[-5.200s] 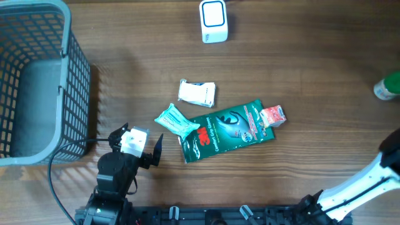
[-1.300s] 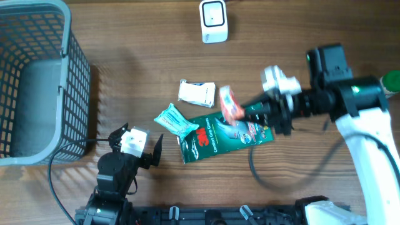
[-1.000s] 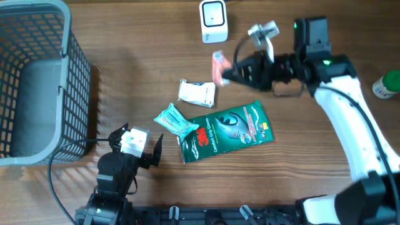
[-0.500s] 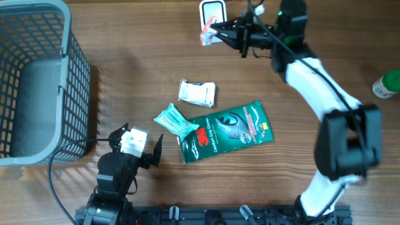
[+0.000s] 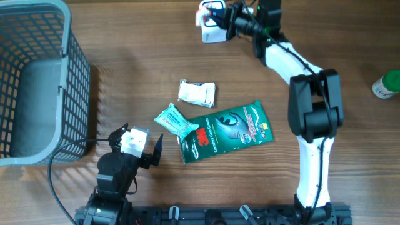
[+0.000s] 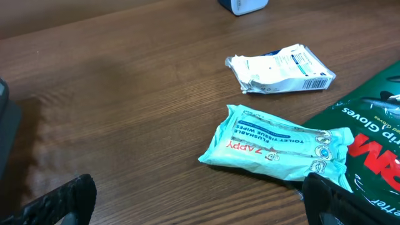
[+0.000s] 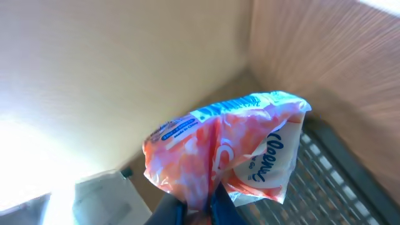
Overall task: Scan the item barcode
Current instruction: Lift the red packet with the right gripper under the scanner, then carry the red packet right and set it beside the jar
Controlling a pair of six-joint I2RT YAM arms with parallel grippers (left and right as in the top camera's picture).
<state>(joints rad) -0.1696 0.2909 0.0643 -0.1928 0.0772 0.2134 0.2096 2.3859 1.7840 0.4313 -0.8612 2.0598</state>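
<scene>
An orange-and-white snack packet (image 5: 203,15) hangs pinched in my right gripper (image 5: 220,16), held in the air above the white barcode scanner (image 5: 214,31) at the table's far edge. In the right wrist view the packet (image 7: 225,156) fills the middle, with the gripper (image 7: 200,211) shut on its lower seam. A pale blurred box at lower left there may be the scanner. My left gripper (image 5: 138,142) rests open near the front left, nothing between its fingers (image 6: 69,200).
A white packet (image 5: 197,93), a teal wipes pack (image 5: 176,122) and a green 3M pouch (image 5: 230,131) lie mid-table. A grey wire basket (image 5: 37,81) stands at the left. A green bottle (image 5: 389,85) sits at the right edge.
My right arm has carried the packet from above the green pouch up and left to the scanner. The left arm and the items on the table have not moved.
</scene>
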